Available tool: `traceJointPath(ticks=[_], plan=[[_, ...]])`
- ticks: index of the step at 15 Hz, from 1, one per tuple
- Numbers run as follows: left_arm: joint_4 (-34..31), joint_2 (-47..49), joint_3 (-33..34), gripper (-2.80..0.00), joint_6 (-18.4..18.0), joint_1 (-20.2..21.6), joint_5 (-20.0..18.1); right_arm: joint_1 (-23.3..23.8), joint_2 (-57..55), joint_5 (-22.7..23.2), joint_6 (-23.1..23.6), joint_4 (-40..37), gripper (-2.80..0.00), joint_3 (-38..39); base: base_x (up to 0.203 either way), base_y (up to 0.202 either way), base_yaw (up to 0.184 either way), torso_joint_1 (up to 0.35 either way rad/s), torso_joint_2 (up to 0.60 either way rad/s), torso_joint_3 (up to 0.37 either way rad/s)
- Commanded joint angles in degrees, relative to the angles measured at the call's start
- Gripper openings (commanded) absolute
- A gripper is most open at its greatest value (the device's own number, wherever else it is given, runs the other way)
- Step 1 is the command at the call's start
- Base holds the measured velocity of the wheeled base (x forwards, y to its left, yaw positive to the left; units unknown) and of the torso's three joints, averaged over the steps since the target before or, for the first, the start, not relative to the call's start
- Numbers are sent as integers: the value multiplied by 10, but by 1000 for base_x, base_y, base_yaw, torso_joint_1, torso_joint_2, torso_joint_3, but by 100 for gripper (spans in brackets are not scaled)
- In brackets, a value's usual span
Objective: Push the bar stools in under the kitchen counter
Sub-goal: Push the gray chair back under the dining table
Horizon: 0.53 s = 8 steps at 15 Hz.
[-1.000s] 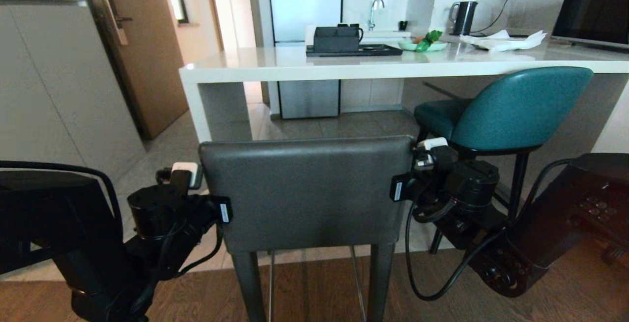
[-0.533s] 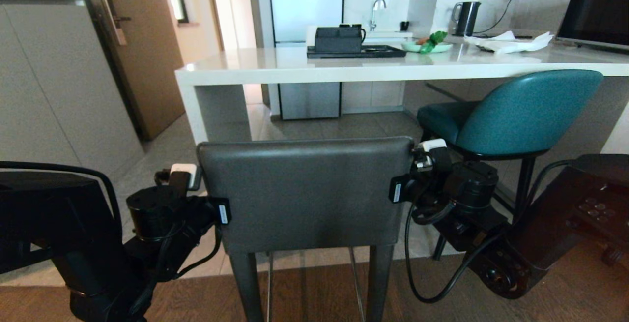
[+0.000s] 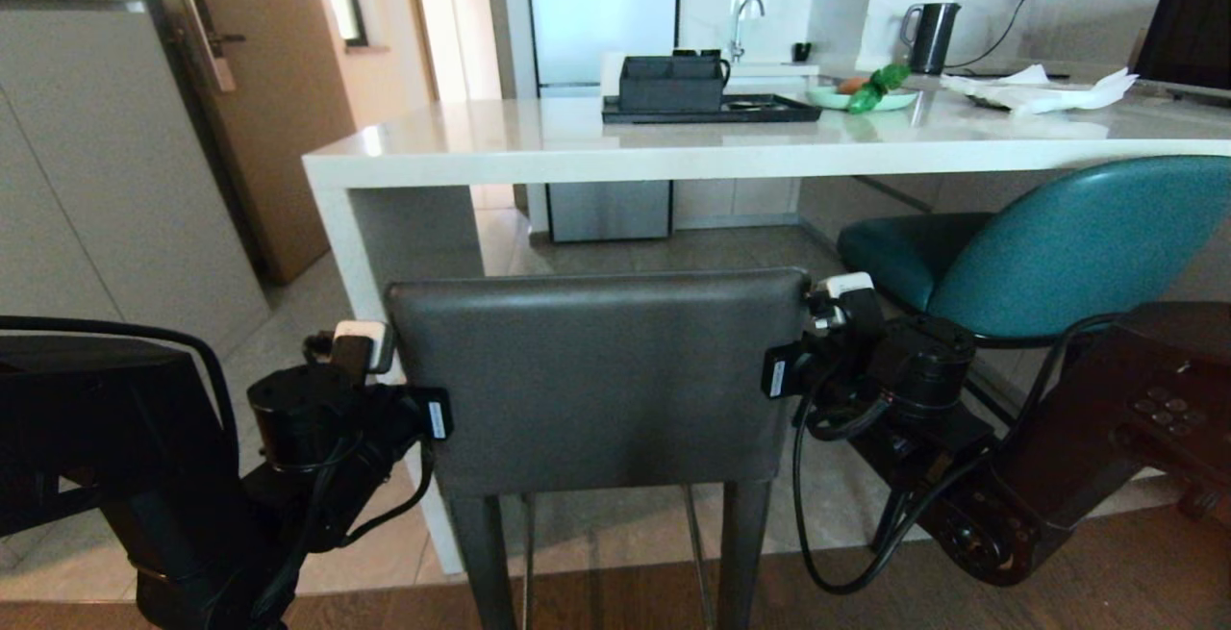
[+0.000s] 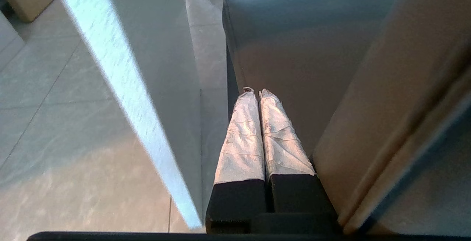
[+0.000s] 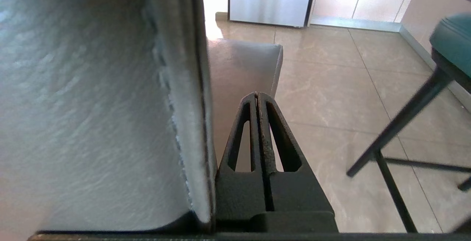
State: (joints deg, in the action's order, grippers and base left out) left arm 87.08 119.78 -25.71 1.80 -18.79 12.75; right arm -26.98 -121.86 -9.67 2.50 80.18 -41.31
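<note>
You have the grey stool (image 3: 596, 375) squarely in front of you, its square back flanked by both arms. Your left gripper (image 4: 256, 93) sits against the left edge of that back, fingers pressed together with nothing between them (the wrapped fingertips (image 4: 243, 134) lie alongside the seat edge). Your right gripper (image 5: 256, 94) is at the right edge of the back, its black fingers likewise closed tight and empty, running beside the seat cushion.

The counter (image 3: 673, 154) stands just beyond the stool: its thick white top edge shows above the stool's back, and its white end leg (image 3: 385, 236) drops down behind the stool's left side. The stool's back has not reached the counter edge; tiled floor (image 3: 673, 250) shows between them under the slab.

The teal stool (image 3: 1058, 245) stands to your right, its seat tucked partly beneath the counter with its curved back near the slab's edge. On the counter you can see a black tray (image 3: 707, 109), a kettle (image 3: 931, 24) and a plate (image 3: 861, 96) with something green.
</note>
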Motion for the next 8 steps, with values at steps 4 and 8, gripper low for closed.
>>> traceJointPath(ticks=[4, 8], plan=[[6, -4, -1, -280, 0, 0, 1, 0, 1, -1, 1, 4, -280, -1, 188, 0, 2, 3, 4, 3], [6, -5, -1, -280, 0, 0, 0, 0, 1, -1, 5, 4, -280, -2, 188, 0, 2, 5, 2, 3]])
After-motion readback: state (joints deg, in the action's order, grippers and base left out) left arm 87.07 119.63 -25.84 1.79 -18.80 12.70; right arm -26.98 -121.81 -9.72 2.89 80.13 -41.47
